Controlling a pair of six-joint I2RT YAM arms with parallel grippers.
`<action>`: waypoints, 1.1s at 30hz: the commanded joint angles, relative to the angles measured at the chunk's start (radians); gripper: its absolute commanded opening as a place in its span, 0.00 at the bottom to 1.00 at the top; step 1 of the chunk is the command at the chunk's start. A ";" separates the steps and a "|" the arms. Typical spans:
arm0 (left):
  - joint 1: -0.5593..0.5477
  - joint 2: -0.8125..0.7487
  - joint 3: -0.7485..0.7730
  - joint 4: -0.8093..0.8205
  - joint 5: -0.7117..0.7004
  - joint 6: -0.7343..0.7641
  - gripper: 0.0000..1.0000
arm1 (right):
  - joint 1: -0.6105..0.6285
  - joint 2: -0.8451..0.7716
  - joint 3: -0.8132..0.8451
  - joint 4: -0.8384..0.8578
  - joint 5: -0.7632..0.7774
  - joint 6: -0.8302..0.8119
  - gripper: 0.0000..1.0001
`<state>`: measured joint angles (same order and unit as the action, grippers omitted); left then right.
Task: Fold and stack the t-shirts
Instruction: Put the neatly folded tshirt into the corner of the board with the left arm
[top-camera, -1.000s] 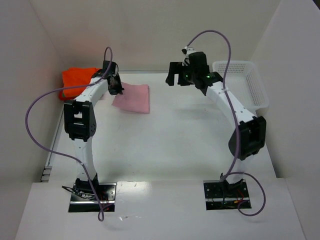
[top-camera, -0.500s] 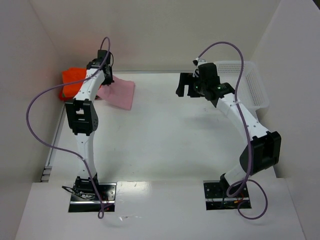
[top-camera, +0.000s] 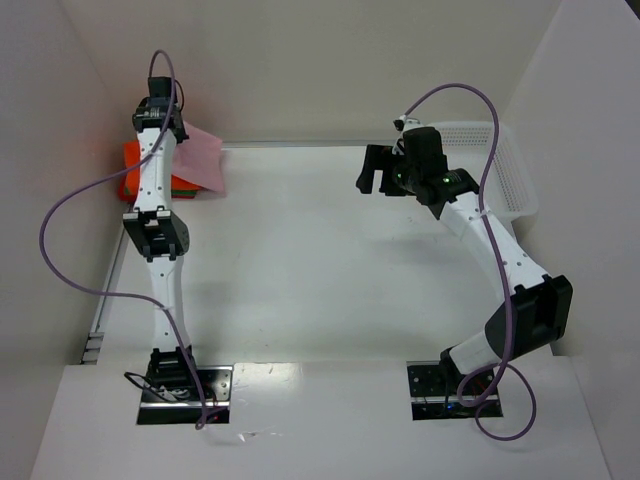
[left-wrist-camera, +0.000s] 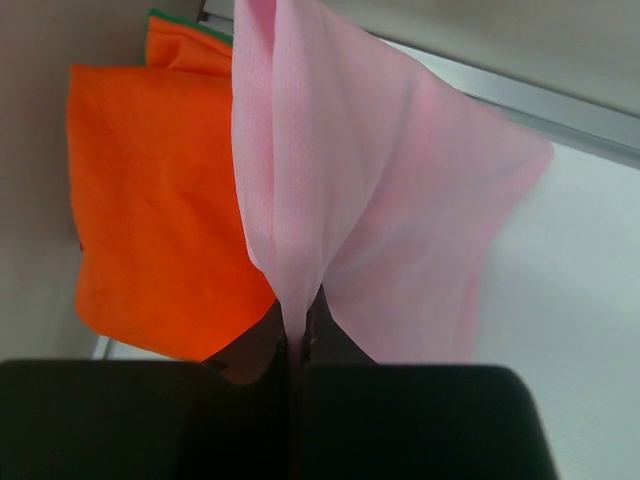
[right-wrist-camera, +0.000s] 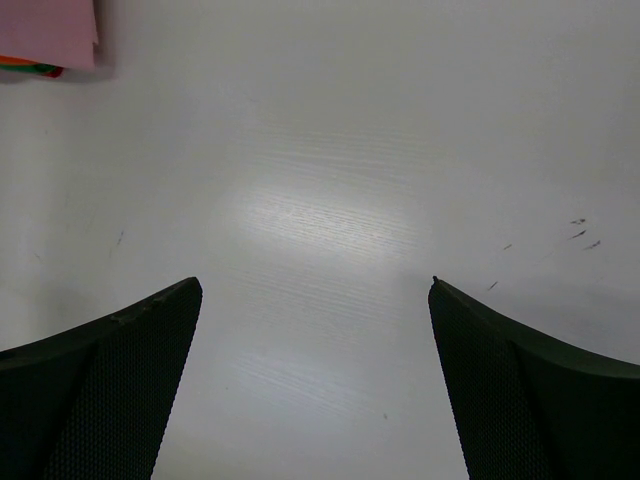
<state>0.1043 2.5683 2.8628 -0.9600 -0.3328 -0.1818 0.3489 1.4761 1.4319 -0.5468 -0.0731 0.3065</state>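
Bright, even light, soft glare on the white table (right-wrist-camera: 325, 215), slight blur along the edge of the pink t-shirt (left-wrist-camera: 400, 200).

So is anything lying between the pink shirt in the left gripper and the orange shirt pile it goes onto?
Nothing visible does. The left gripper is shut on the pale pink cloth t-shirt, which hangs partly over the folded bright orange cloth t-shirt. What shows of the orange surface is bare.
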 joint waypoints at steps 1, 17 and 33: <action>0.027 0.024 0.113 -0.071 -0.002 0.037 0.00 | -0.001 -0.036 0.001 -0.011 0.033 0.009 1.00; 0.155 0.004 0.133 -0.034 0.084 0.018 0.00 | -0.001 -0.016 0.001 -0.012 0.024 0.037 1.00; 0.209 -0.007 0.190 0.044 0.169 -0.001 0.00 | -0.001 0.012 0.001 -0.012 0.004 0.075 1.00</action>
<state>0.3065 2.5942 2.9936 -0.9844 -0.1761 -0.1844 0.3489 1.4857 1.4319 -0.5549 -0.0666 0.3641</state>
